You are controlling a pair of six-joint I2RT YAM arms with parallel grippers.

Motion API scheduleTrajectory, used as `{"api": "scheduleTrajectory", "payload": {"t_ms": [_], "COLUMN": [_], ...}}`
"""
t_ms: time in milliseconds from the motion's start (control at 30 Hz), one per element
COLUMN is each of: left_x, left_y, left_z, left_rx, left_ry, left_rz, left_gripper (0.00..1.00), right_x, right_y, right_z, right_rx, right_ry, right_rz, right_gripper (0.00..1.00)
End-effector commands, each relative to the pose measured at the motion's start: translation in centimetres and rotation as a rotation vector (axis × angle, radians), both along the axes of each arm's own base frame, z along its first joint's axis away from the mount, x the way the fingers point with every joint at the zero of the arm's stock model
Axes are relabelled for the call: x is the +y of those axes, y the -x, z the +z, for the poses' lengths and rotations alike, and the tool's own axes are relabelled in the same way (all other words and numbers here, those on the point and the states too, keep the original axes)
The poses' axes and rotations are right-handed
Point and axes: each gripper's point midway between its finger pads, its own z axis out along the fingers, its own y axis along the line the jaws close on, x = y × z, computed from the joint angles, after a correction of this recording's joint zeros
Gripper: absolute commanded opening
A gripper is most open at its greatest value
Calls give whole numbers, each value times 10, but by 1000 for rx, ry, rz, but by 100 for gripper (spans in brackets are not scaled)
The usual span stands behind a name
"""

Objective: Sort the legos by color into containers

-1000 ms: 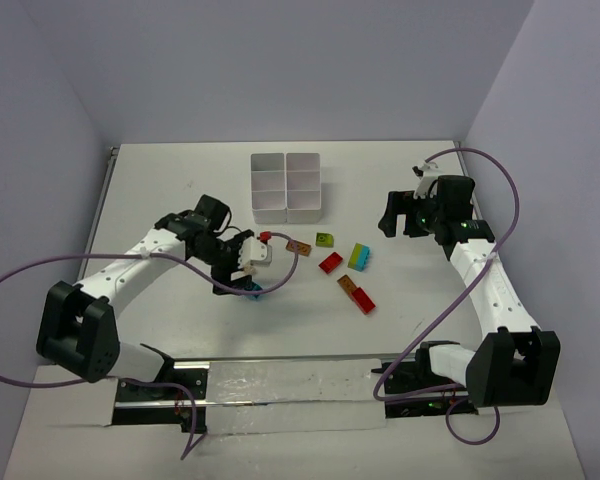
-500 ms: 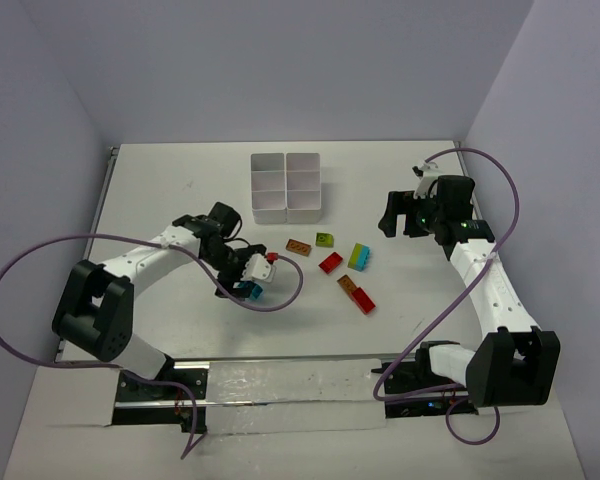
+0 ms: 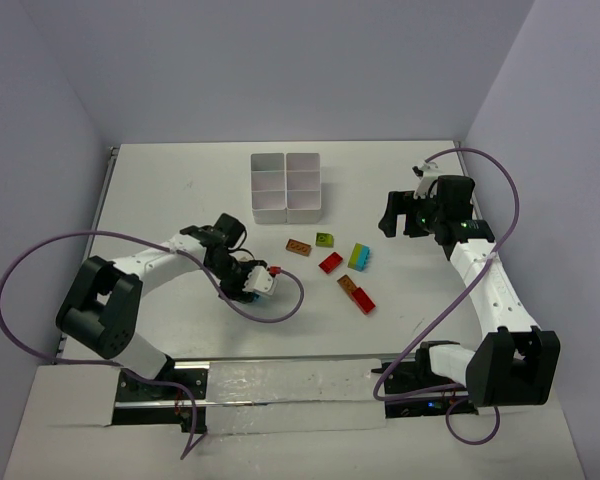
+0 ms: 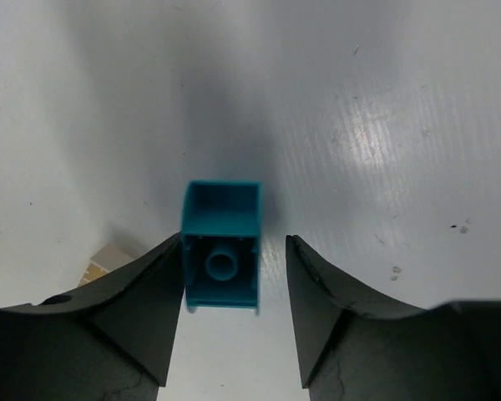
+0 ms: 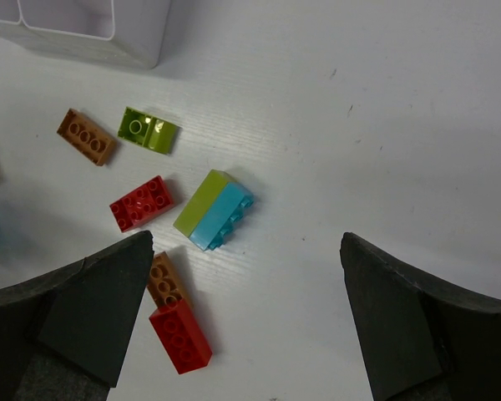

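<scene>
Left jaws straddle a cyan brick [image 4: 221, 246] lying on the desk [image 4: 401, 125] — one finger touching it, the other just clear, not clamped. Right jaws hang wide apart above loose legos [image 5: 142, 203] — near the white tray [image 3: 286, 185]

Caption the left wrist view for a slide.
Left gripper straddles a cyan brick on the table, jaws not yet closed on it.

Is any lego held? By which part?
Not yet. The left gripper straddles the teal brick: one finger touches its side, the other doesn't. The right gripper holds nothing.
</scene>
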Motion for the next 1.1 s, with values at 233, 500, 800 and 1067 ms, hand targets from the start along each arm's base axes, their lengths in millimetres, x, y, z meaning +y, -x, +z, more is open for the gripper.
{"api": "scheduleTrajectory", "payload": {"t_ms": [233, 500, 800, 1067], "left_x": [-35, -90, -87, -79], "left_y": [-27, -142, -212, -250], "left_z": [64, 199, 191, 176], "left_rx": [-32, -7, -324, -400], "left_ry": [177, 568, 408, 279], "left_rz": [187, 814, 555, 383], "left_gripper": [0, 0, 3, 10], "right_x": [0, 0, -1, 0], "right_y": [-1, -1, -1, -1], "right_z": [0, 1, 1, -2], "right_rx": [-7, -7, -7, 2], "right_ry": [19, 14, 20, 16], "right_rz": [9, 10, 7, 7], "right_gripper": [100, 100, 100, 100]}}
